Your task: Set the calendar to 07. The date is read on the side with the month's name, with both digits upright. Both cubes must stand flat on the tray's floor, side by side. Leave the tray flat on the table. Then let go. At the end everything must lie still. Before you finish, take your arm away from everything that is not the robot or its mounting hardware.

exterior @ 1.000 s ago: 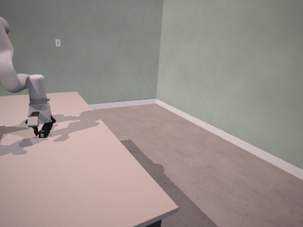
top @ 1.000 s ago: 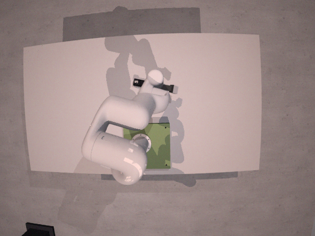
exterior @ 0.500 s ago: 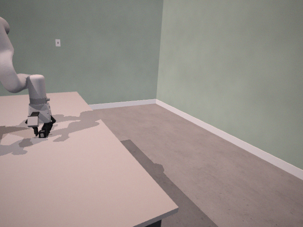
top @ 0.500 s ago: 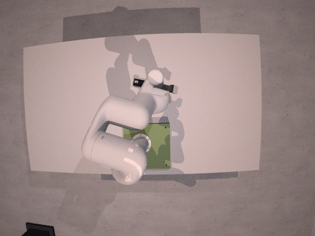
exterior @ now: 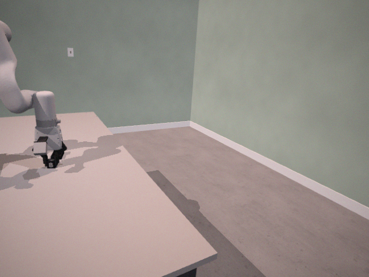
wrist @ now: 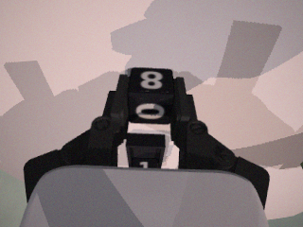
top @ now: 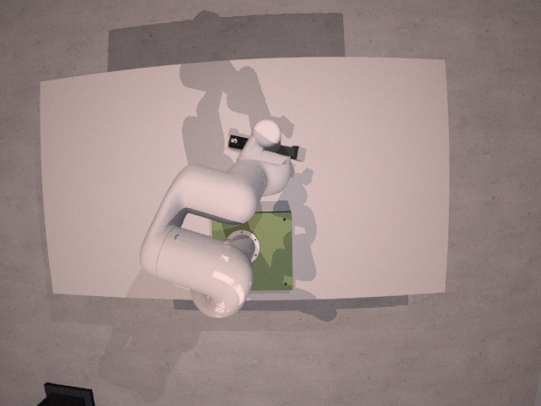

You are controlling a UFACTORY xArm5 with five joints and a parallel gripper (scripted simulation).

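Clamped now on the near number cube [exterior: 51, 163] [wrist: 151, 113], with the gripper [exterior: 52, 160] [wrist: 151, 90] closed in from nine and three o'clock in the wrist view. Right between the fingertips, snug against both sides, toward twelve o'clock in that same view. Showing an 8 on one face and a 0 on the face beneath it, toward six o'clock. Down low by the table [top: 371, 174] [exterior: 98, 214] in the exterior view, 8 facing out; hard to tell whether touching the surface. Just past the cube's six o'clock side, apart from it, a dark piece with a 1 [wrist: 145, 147], cut off by the gripper's pale body. From overhead, cube and fingers hidden under the white arm [top: 218, 192] [exterior: 44, 107]; at nine o'clock from the arm's rounded tip, a dark piece marked 5 [top: 236, 141].
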